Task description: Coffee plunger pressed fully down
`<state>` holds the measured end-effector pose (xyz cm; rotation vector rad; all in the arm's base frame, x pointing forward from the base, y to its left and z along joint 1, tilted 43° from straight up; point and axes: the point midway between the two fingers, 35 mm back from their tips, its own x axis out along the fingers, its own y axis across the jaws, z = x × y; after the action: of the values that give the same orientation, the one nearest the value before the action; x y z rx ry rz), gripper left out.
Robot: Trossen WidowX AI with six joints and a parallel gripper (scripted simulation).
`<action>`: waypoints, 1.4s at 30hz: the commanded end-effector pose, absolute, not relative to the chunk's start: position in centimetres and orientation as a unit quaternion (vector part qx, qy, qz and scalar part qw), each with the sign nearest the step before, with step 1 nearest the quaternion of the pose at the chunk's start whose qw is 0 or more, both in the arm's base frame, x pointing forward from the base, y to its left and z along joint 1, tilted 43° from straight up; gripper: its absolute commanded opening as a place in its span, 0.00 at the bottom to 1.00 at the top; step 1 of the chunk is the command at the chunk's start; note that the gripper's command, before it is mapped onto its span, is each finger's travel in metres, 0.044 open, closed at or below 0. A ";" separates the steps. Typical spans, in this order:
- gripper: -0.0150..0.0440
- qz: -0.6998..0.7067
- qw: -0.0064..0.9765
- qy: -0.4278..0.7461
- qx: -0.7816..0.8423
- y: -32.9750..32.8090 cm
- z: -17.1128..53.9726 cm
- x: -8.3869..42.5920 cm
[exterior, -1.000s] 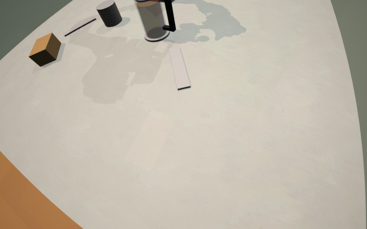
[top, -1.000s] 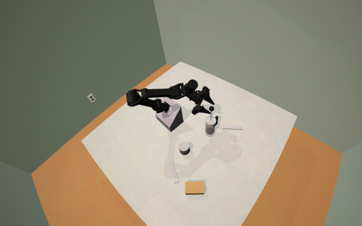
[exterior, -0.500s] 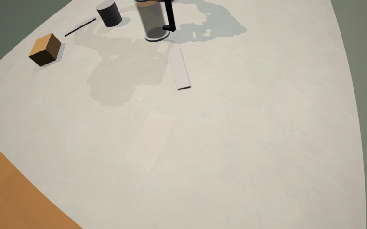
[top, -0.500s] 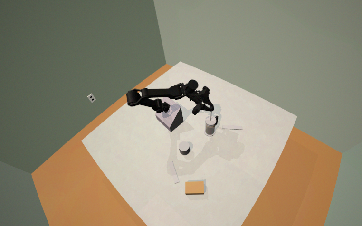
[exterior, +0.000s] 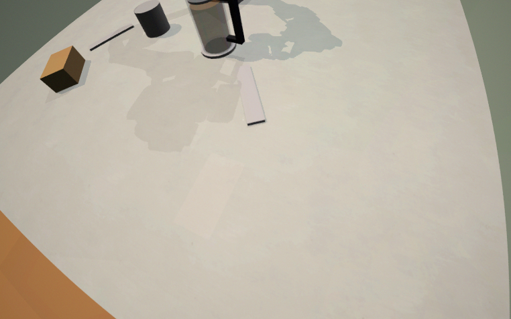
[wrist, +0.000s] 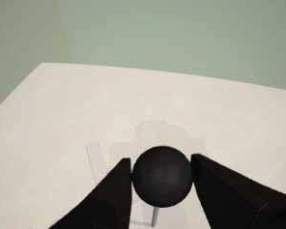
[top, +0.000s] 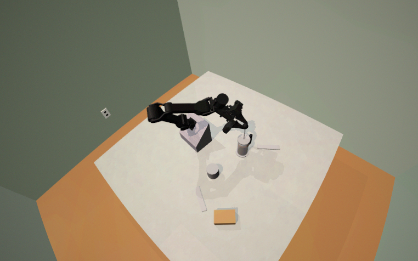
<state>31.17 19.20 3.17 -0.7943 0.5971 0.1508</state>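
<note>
The arm (top: 186, 108) is all black, with thick round joints; beside its elbow, the links look straight and smooth.
</note>
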 end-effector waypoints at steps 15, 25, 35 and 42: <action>0.47 0.071 0.869 0.300 -0.387 16.7 -0.2 31.4; 0.47 0.071 0.869 0.300 -0.387 15.7 -1.5 31.7; 0.47 0.071 0.869 0.299 -0.388 14.6 -2.8 31.9; 0.47 0.071 0.869 0.299 -0.388 13.9 -3.6 32.2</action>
<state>33.02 16.42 -1.20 -0.7646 0.5477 0.1703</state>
